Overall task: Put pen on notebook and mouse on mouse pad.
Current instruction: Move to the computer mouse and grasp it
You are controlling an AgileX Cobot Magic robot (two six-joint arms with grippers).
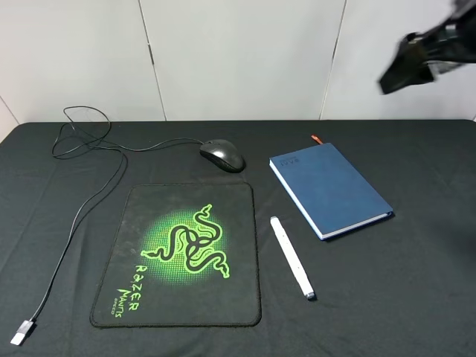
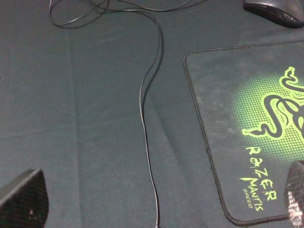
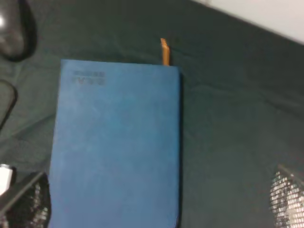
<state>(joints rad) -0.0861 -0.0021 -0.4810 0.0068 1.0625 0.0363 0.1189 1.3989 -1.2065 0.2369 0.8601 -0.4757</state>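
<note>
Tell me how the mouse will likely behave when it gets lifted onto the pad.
The mouse looks glossy and rounded, so it may slip in a pinch grip. Its cable is thin and lies in loose loops, so it will probably trail limply and drag a little. The plug lies free, so nothing seems to anchor it.

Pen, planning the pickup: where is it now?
In the exterior high view the pen lies on the table, right of centre, between the mouse pad and the notebook, touching neither.
</note>
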